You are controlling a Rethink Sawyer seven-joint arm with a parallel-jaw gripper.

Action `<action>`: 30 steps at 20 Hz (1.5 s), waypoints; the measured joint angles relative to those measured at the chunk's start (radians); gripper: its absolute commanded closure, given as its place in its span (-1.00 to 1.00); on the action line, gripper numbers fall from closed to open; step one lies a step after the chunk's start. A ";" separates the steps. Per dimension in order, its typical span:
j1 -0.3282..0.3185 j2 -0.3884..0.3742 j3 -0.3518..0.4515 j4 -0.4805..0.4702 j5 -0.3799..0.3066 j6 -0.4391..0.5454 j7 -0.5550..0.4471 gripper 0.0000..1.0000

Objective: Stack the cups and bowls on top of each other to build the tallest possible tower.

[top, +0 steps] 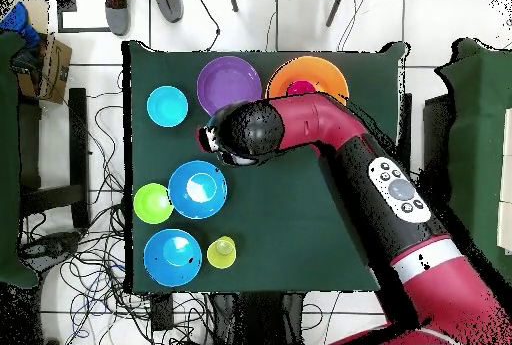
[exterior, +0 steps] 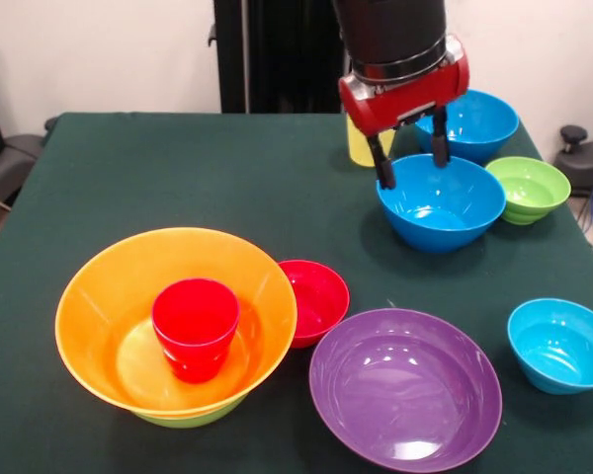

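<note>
The tower stands front left: a large orange bowl [exterior: 176, 316] [top: 307, 78] nested over a lime-green bowl [exterior: 193, 416], with a red cup [exterior: 196, 329] upright inside. My gripper [exterior: 412, 161] hangs open high above the table, between the purple bowl and a medium blue bowl [exterior: 441, 201] [top: 197, 189], holding nothing. Behind the gripper is the yellow cup [exterior: 361, 146] [top: 222, 252]. A second medium blue bowl [exterior: 472, 125] [top: 172, 256] sits far right, a ribbed green bowl [exterior: 528, 189] [top: 153, 203] beside it. The purple bowl [exterior: 405, 388] [top: 229, 83], small red bowl [exterior: 314, 301] and small blue bowl [exterior: 561, 345] [top: 167, 106] lie in front.
A person's shoes [top: 118, 9] show beyond the table's edge in the overhead view. Cables [top: 90, 261] run over the floor around the dark green table [exterior: 178, 178].
</note>
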 measured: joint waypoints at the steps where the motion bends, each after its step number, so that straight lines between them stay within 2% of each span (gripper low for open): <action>1: 0.000 0.000 0.000 0.000 -0.004 0.000 -0.001 -1.00; 7: 0.001 -0.011 0.000 0.001 -0.074 0.003 -0.002 -1.00; 13: 0.001 -0.039 0.000 0.000 -0.090 0.055 -0.002 -1.00; 19: 0.002 -0.025 0.000 0.000 -0.120 0.066 -0.002 -1.00; 25: 0.002 0.033 -0.001 -0.009 -0.178 0.066 -0.012 -1.00; 27: 0.002 0.067 -0.001 -0.023 -0.195 0.066 -0.022 -1.00; 28: 0.002 0.107 -0.001 -0.041 -0.212 0.066 -0.039 -1.00; 30: 0.001 0.128 -0.001 -0.050 -0.218 0.066 -0.050 -1.00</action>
